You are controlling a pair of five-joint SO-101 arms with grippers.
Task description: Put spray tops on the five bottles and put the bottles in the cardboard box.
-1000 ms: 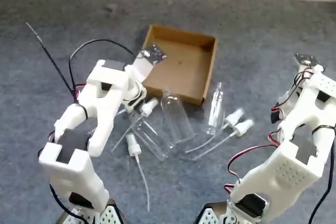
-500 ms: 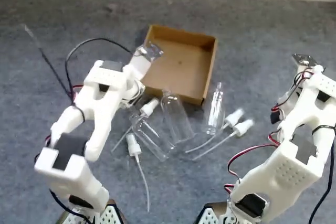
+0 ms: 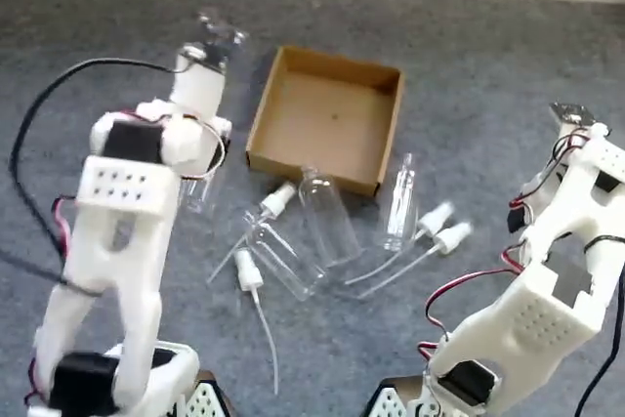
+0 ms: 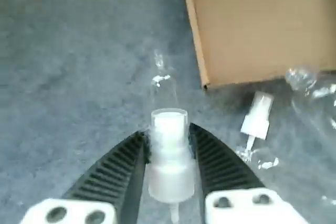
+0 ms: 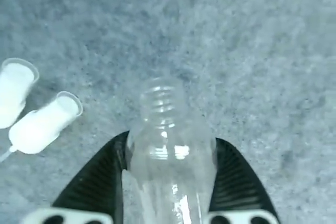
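Left wrist view: left gripper (image 4: 168, 132), both black fingers clamped on a white spray top (image 4: 169, 166), its cap end pointing away from the camera over the grey table (image 4: 68, 51). Just past it is a corner of the cardboard box (image 4: 252, 24). A loose top (image 4: 255, 120) lies on the table just beside that box wall, with a clear bottle (image 4: 314, 88) next to it.

High view: left gripper (image 3: 213, 34) sits off the box's near-left corner, apart from the box. Cardboard box (image 3: 322, 171) lies open side up toward the table's far edge, about mid-width. Three clear bottles lie on their sides by its near wall. The wide bottle (image 3: 329, 214) has its neck at the wall; touching or not, cannot tell. The second bottle (image 3: 283, 256) lies just left of it. The slim bottle (image 3: 400, 200) lies near the box's near-right corner. Loose tops with long dip tubes lie among them: first top (image 3: 276, 200) beside the wide bottle's neck, another top (image 3: 247, 271) left of the second bottle, and two tops side by side (image 3: 435, 217) just right of the slim bottle.

Right wrist view: right gripper (image 5: 170, 142), fingers closed tight on a held bottle (image 5: 163, 108), clear, its threaded neck uncapped. A pair of tops (image 5: 44, 121) lies on the table nearby. In the high view the right gripper (image 3: 571, 116) is near the table's right edge, well apart from the box.
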